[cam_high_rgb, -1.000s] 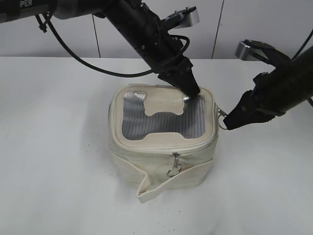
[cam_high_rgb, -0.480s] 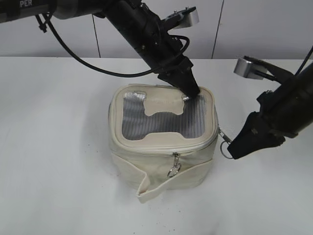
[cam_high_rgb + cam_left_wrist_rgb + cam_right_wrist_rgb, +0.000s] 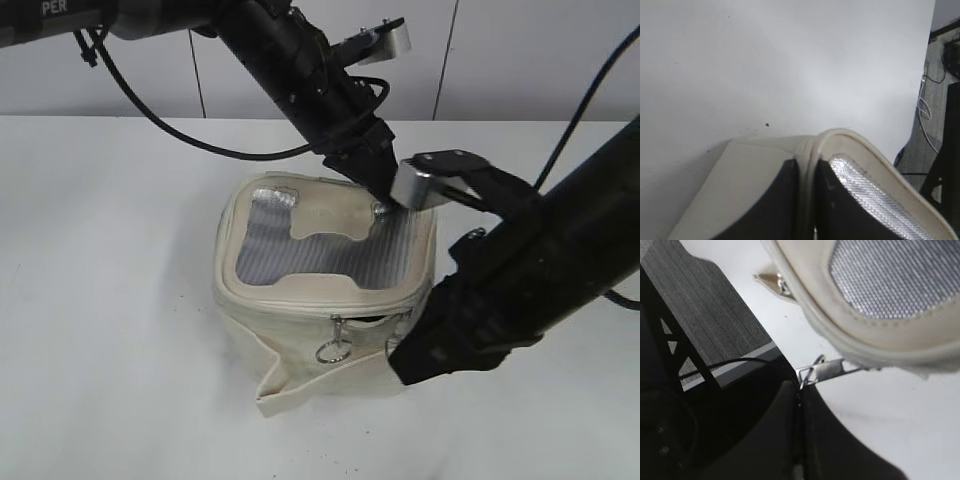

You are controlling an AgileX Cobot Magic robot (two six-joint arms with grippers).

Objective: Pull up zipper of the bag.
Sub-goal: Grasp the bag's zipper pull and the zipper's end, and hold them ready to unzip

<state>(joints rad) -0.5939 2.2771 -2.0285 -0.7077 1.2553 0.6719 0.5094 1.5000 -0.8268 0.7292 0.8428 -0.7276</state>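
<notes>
The cream bag (image 3: 300, 300) stands mid-table, its grey mesh top (image 3: 300, 250) facing up. My left gripper (image 3: 385, 192) is shut on the bag's back top rim (image 3: 807, 155), one dark finger (image 3: 777, 200) on each side of it. My right gripper (image 3: 402, 362) is at the bag's front right corner, shut on the ring of a silver zipper pull (image 3: 827, 371). Its fingertips (image 3: 790, 395) pinch the ring. A second pull with a ring (image 3: 333, 347) hangs at the front of the zipper track (image 3: 300, 305). A short dark gap (image 3: 372, 322) shows in the track between the two pulls.
The bag's loose cream strap (image 3: 275, 385) sags at the front left. The white table (image 3: 110, 300) extends around the bag, with a white wall behind. In the right wrist view the table edge and dark floor (image 3: 705, 315) lie beyond the bag.
My right gripper has swept from the bag's right side round to its front right corner, drawing the pull along the track. The bag has shifted and turned slightly leftward. The left gripper has held its place.
</notes>
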